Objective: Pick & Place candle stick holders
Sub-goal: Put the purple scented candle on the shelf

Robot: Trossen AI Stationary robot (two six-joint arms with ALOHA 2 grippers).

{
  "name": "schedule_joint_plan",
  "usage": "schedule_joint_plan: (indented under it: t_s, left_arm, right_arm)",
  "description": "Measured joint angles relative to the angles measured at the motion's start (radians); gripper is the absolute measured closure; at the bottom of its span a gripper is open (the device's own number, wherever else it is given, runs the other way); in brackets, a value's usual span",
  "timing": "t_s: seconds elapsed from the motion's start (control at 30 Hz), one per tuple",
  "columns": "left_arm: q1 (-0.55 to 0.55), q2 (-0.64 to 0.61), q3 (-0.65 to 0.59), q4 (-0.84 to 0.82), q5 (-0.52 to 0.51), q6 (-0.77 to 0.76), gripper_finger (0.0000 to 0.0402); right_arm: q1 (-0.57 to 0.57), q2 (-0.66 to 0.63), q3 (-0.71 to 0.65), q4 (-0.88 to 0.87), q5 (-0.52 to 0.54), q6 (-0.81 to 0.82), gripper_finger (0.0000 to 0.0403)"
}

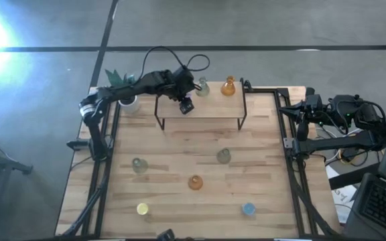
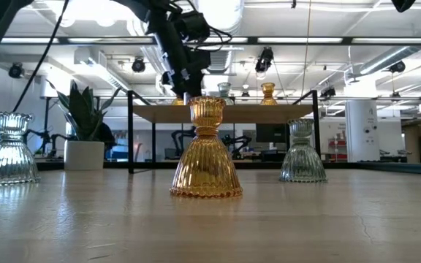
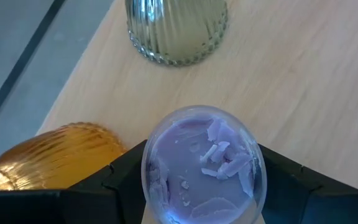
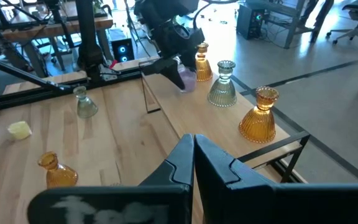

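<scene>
Clearly the left gripper [image 3: 201, 205] has its fingers clamped around a purple holder [image 3: 202, 165], poised over the raised shelf [image 1: 213, 109] beside a grey-green holder [image 3: 176, 28]. Lower it straight, level, clear of both neighbours, then release. Right gripper [image 4: 193, 155] waits closed, empty, beside the counter [image 1: 179, 147].

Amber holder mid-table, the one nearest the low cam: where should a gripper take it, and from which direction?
The amber holder stands upright and alone, with a flared ribbed skirt, a pinched waist and a cup on top. Best guess: come straight down and close the fingers across the narrow waist, where they can seat under the cup; the sloped skirt would likely slip.
</scene>
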Motion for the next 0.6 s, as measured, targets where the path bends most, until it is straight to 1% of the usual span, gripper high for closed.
schedule_joint_plan:
  t_s: [0.3,0.6]
  left_arm:
    - [0.0,0.012,0.002,0.018,0.0,0.011,0.0164]
    - [0.0,0.012,0.002,0.021,0.009,-0.025,0.016]
  right_arm:
    - [0.0,0.0,0.0,0.0,0.0,0.0,0.0394]
    - [0.0,0.0,0.0,0.0,0.0,0.0,0.0394]
